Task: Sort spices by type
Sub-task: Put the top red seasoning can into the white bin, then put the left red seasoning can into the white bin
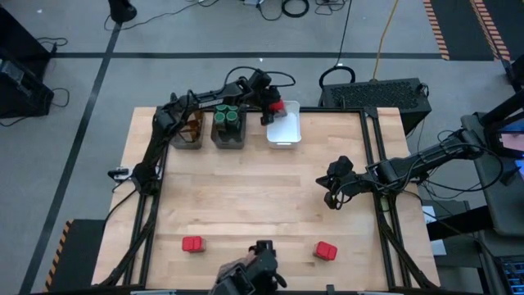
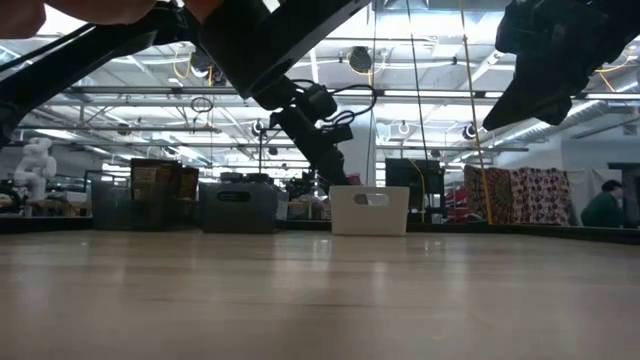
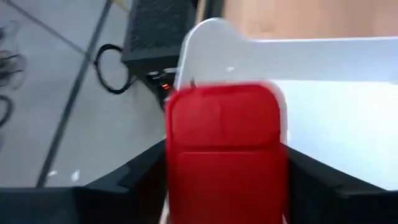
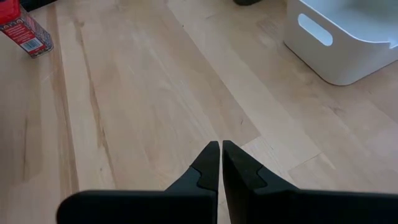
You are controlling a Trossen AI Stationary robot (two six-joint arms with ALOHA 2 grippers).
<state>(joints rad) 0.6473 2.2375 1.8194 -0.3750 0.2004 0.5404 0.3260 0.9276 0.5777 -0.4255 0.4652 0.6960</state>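
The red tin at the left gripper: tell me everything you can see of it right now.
The red tin is a boxy container with rounded corners and a plain, smooth red face; no label can be made out. It sits between the fingers of the left gripper, above the back left corner of the white bin, which looks empty. The dark fingers flank it on both sides; whether they grip it or have begun letting go cannot be told. The low view does not show it clearly.

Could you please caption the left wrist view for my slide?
Left gripper with a red tin between its fingers, over the white bin.
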